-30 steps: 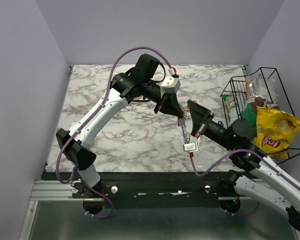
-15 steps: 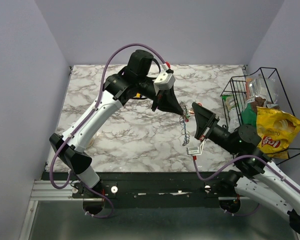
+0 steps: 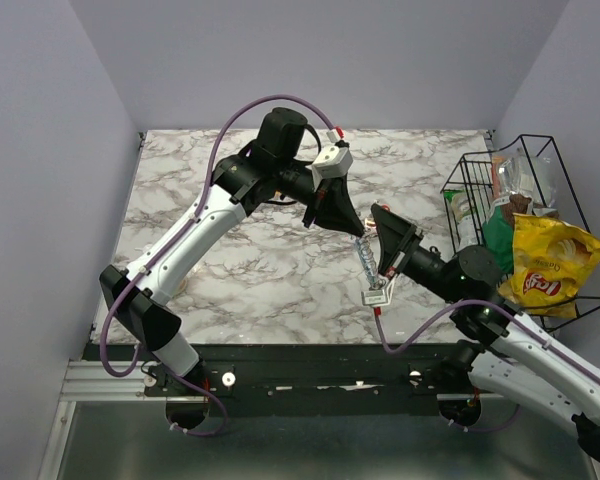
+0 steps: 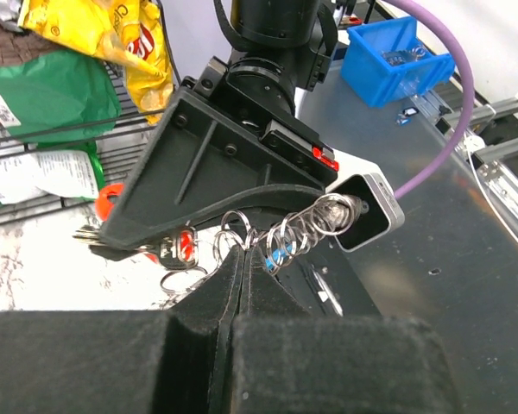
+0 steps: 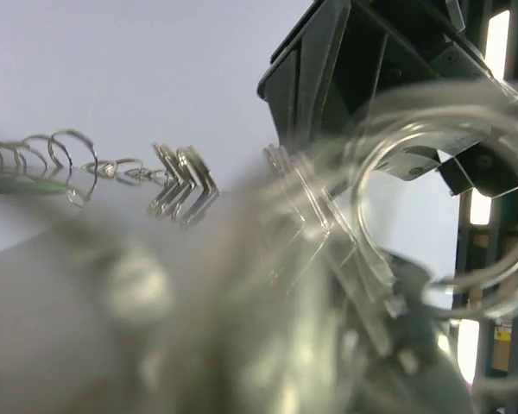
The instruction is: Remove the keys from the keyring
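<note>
Our left gripper (image 4: 239,263) pinched the silver coiled-wire keyring (image 4: 306,226), lifted over the marble table's (image 3: 230,260) middle, seemingly to anchor it. Beside it, our right gripper (image 4: 112,243) was clamped on the small red-headed keys (image 4: 177,248), ready to pull.

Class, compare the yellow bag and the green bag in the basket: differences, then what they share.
The yellow bag is bright, with a red logo; the green bag is darker. The yellow bag lies in front, covering part of the green bag. Both sit in the wire basket.
</note>
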